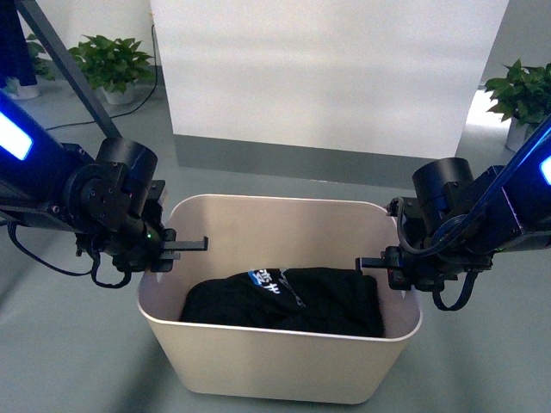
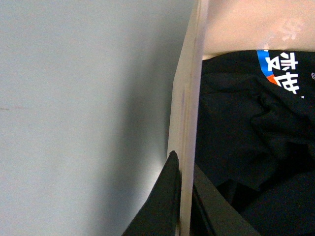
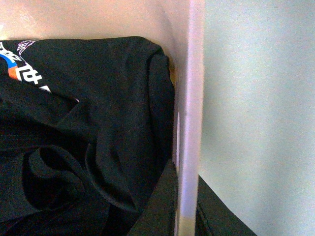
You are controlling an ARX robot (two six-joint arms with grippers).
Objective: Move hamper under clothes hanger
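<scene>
We hold the hamper (image 1: 275, 357) at both ends. The left gripper (image 1: 176, 249) is clamped on its left rim and the right gripper (image 1: 379, 262) on its right rim. In each wrist view, one finger is inside the wall and one outside. The hamper is just before us, between the arms, with a black garment (image 1: 284, 301) inside. At far left, a slanted dark bar is probably a leg of the hanger (image 1: 65, 64); its top bar is not visible. We judge the grasp done; the moving and the release remain.
</scene>
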